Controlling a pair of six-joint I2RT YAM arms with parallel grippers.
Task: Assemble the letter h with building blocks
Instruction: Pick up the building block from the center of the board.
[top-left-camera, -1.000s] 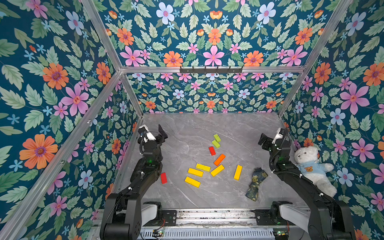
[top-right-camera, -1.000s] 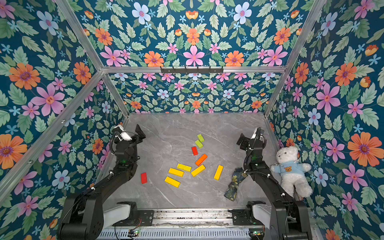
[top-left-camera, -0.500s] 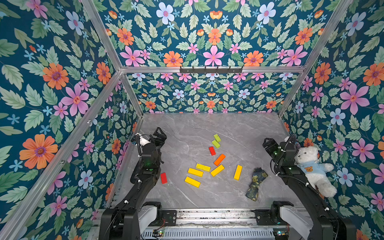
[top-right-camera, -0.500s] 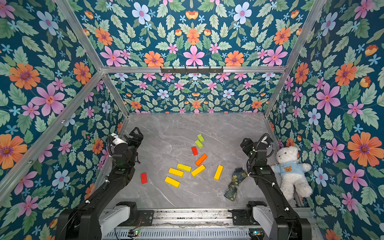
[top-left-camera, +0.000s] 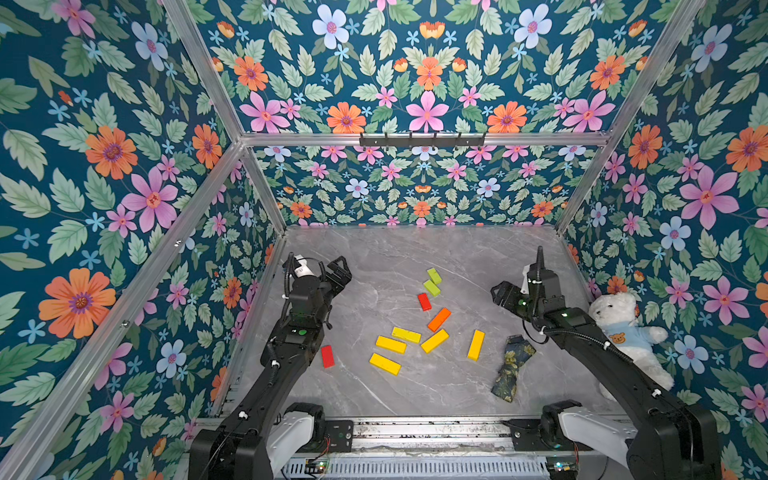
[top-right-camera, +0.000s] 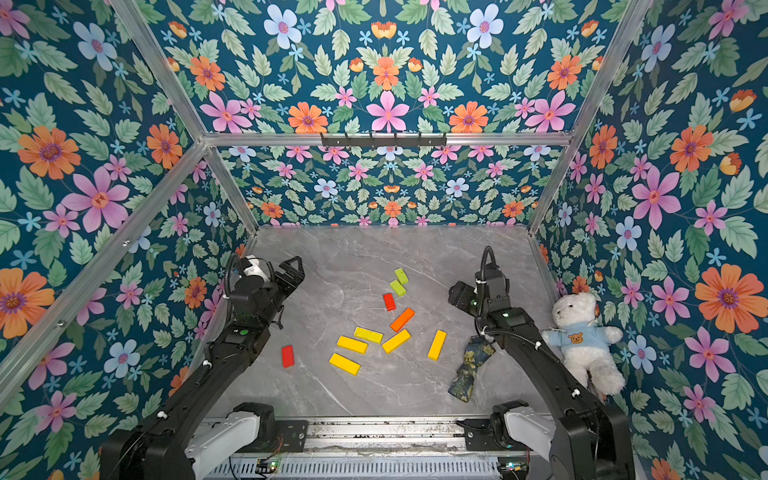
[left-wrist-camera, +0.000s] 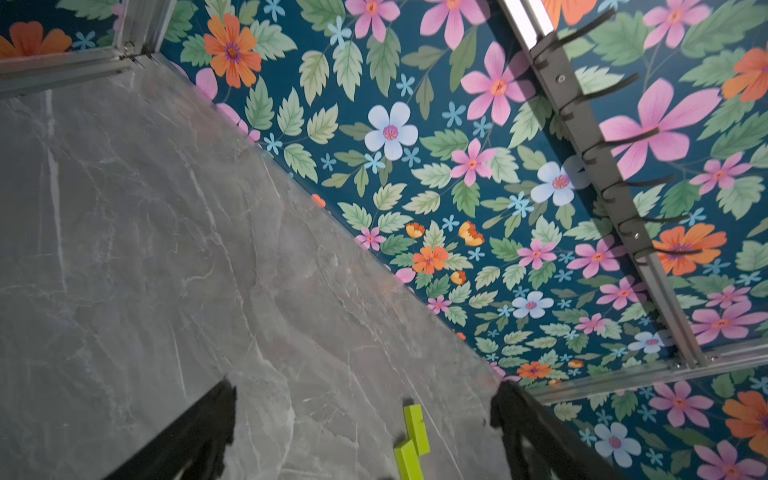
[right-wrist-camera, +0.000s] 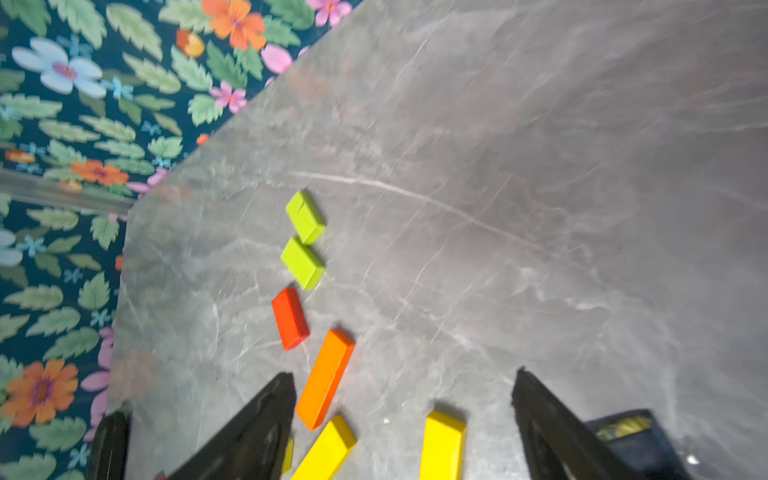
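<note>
Across the grey bench (top-left-camera: 415, 249) none of the building blocks (top-right-camera: 352, 344) has shifted over the last second; only the arms have.

Change: the right end effector (top-left-camera: 500, 293) has swung away from the teddy bear (top-left-camera: 621, 328) at the wall. It now leans in over the bench, aimed at the blocks. Its wrist view is smeared, so we judge it to be in motion. The left end effector (top-left-camera: 340, 268) has turned inward too, but hangs well apart from every block.

Jaws: on the right they are spread with nothing between them. The lone yellow block (right-wrist-camera: 441, 442) lies on the bench below the gap, not gripped. On the left they are likewise spread and empty.

Block positions:
- Two lime-green blocks (top-left-camera: 434, 275) lie farthest back, just beside each other.
- A red block (top-left-camera: 424, 301) and then an orange block (top-left-camera: 439, 319) follow, coming forward.
- Four more yellow blocks (top-left-camera: 390, 344) sit in a loose cluster nearer the arm bases.
- The lone yellow block lies between that cluster and the cloth scrap (top-left-camera: 513, 368).
- A second red block (top-left-camera: 327, 356) lies alone near the left arm.

Letter h: not begun. We see no upright, crossbar or leg laid together. We read this as the approach to a first pick, probably by the right arm, toward the yellow or orange pieces nearest it.

Containers: none in view. Every block lies flat, directly on the bench.
</note>
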